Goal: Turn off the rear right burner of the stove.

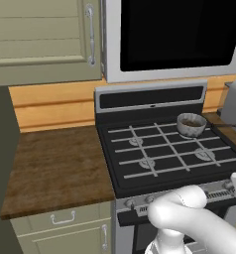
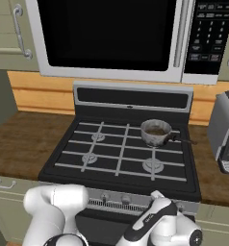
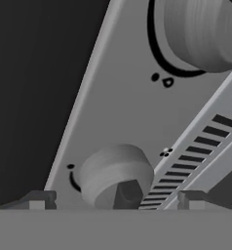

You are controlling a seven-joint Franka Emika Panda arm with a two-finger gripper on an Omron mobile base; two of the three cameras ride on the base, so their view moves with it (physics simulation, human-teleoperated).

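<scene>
In the hand view the gripper [image 3: 115,199] sat at the bottom centre of the frame, its two dark fingertips [image 3: 37,199] spread wide apart, one at lower left and one at lower right. Between them stood a ribbed silver knob [image 3: 115,176] on the knob panel [image 3: 132,107], with a dark notch facing the camera. Whether the tips touched that knob could not be told; they appeared to straddle it with room on each side. A second, larger-looking knob [image 3: 205,31] filled the upper right corner, and a slotted vent strip [image 3: 196,156] ran diagonally from lower centre to the right edge. In the right base view the stove [image 2: 123,149] occupied the middle of the frame, its long side running left to right, backguard [image 2: 133,98] at the top, knobs along the bottom edge. The rear right burner [image 2: 156,139] lay right of centre, largely covered by a small grey pot [image 2: 156,132] standing on the grate, its thin handle pointing toward the right edge. The pot held something brownish; what it was could not be made out. In the left base view the same pot [image 1: 191,125] sat at upper right of the cooktop, and the white arm [image 1: 189,218] curved across the lower right corner, in front of the panel.
</scene>
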